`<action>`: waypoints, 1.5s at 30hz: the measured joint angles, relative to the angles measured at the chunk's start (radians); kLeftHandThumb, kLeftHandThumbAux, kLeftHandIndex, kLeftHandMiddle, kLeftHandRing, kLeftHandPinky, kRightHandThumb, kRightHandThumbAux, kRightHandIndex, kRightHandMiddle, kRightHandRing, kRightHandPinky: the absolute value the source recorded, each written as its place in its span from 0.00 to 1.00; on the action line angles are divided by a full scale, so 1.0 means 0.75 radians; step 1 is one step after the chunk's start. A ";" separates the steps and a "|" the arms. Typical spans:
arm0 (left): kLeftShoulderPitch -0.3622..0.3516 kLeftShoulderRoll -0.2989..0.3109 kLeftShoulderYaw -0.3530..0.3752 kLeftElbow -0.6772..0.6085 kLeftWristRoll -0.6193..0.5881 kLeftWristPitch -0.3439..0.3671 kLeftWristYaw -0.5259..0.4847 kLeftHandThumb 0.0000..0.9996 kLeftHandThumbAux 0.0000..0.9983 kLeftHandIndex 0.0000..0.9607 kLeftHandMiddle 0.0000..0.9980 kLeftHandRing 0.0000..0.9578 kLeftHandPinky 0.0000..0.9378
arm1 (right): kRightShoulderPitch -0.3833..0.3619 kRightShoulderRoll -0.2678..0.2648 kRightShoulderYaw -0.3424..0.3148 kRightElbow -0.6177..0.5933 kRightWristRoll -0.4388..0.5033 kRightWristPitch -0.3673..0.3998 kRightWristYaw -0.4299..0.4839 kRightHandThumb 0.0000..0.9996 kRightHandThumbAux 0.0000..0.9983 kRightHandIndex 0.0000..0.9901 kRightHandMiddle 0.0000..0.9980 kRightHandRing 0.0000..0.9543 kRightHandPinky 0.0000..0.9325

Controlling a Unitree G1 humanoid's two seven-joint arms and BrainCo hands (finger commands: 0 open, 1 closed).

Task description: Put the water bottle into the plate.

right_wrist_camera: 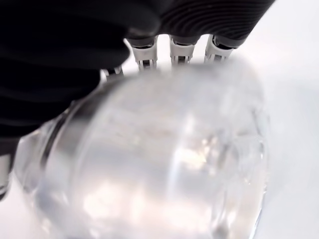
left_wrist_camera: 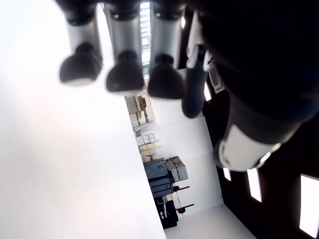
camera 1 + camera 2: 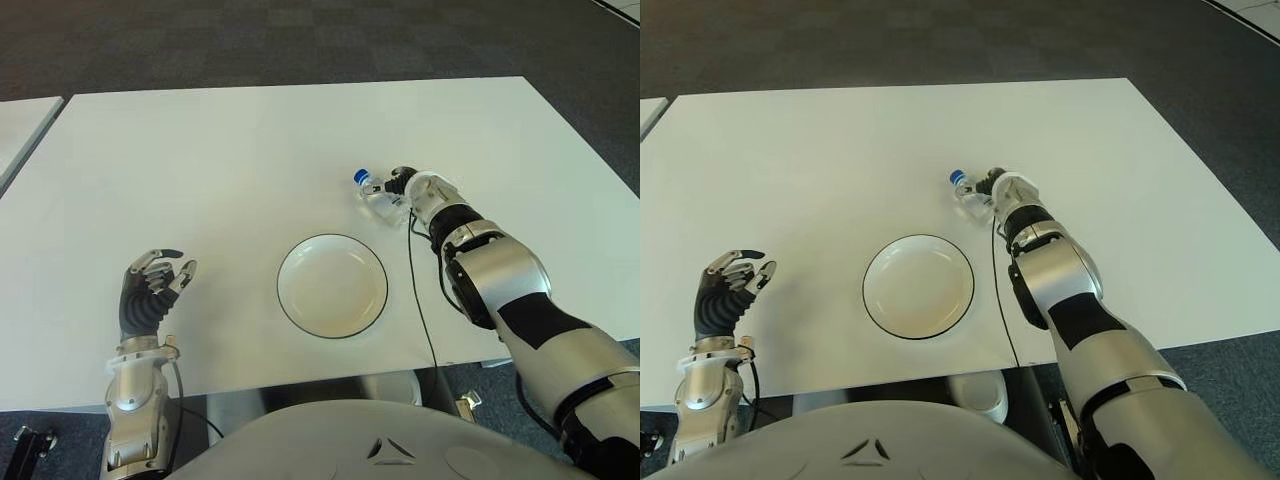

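The right hand [image 3: 415, 187] has its open fingers [image 1: 182, 47] at the clear water bottle [image 3: 378, 197], which lies tilted with its blue cap [image 3: 360, 177] toward the table's far edge. The white plate [image 3: 332, 285] sits near the front edge of the white table [image 3: 200, 160], nearer than the bottle. The left hand [image 3: 150, 290] shows near the front left corner, fingers loosely curled and holding nothing.

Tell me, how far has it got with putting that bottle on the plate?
Early on. Done: the right hand has reached the water bottle, which the right wrist view shows close up. Not yet in hand: the bottle sits beyond the plate, toward its right. Left: grasping it, carrying it over and setting it in the plate, which holds nothing. The left hand shows idle, left of the plate.
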 measured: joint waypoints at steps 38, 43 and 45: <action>0.007 -0.024 -0.008 -0.071 -0.067 0.011 -0.012 0.70 0.72 0.46 0.84 0.87 0.89 | -0.030 -0.015 0.367 0.018 -0.281 0.077 0.153 0.70 0.71 0.43 0.02 0.00 0.00; 0.009 -0.036 -0.009 -0.098 -0.062 0.027 -0.009 0.71 0.72 0.46 0.83 0.87 0.89 | -0.028 -0.015 0.434 0.026 -0.336 0.105 0.147 0.70 0.71 0.43 0.07 0.01 0.08; 0.010 -0.045 -0.009 -0.112 -0.052 0.042 0.000 0.71 0.72 0.46 0.83 0.87 0.89 | -0.025 -0.014 0.457 0.028 -0.355 0.116 0.133 0.70 0.71 0.43 0.09 0.03 0.13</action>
